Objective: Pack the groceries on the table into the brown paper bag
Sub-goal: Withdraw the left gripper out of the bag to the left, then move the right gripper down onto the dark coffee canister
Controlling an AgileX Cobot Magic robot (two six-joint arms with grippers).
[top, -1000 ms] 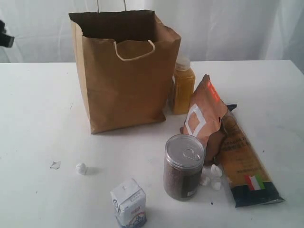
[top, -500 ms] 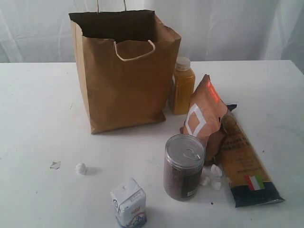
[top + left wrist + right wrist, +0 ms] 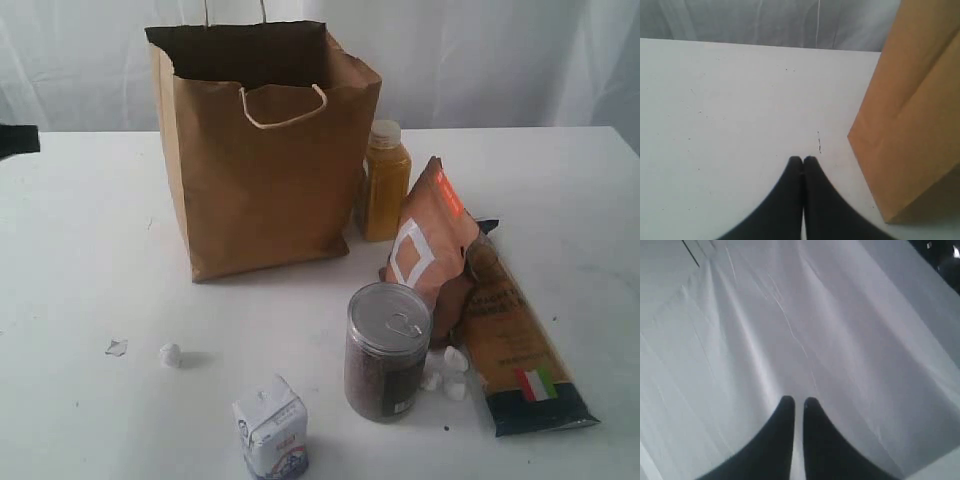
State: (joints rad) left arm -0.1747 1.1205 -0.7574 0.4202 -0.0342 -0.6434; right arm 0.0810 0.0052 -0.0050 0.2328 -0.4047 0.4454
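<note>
The small white carton [image 3: 271,428] is being cropped by the exterior view's lower edge. The brown paper bag [image 3: 265,150], standing upright on the table [image 3: 80,250], is hiding part of the mustard-yellow bottle with whitish lid [image 3: 385,185] just beside it. The left gripper [image 3: 802,160] is hovering over the table near the bag, fingers pressed together on nothing. The right gripper [image 3: 797,401] is facing white cloth [image 3: 740,315], fingers nearly touching, empty.

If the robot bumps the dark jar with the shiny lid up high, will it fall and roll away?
Probably. The dark jar stands upright, taller than wide, so a high push might tip it. Its round sides would likely roll on the flat table. It looks full, so probably heavy for its size.
</note>
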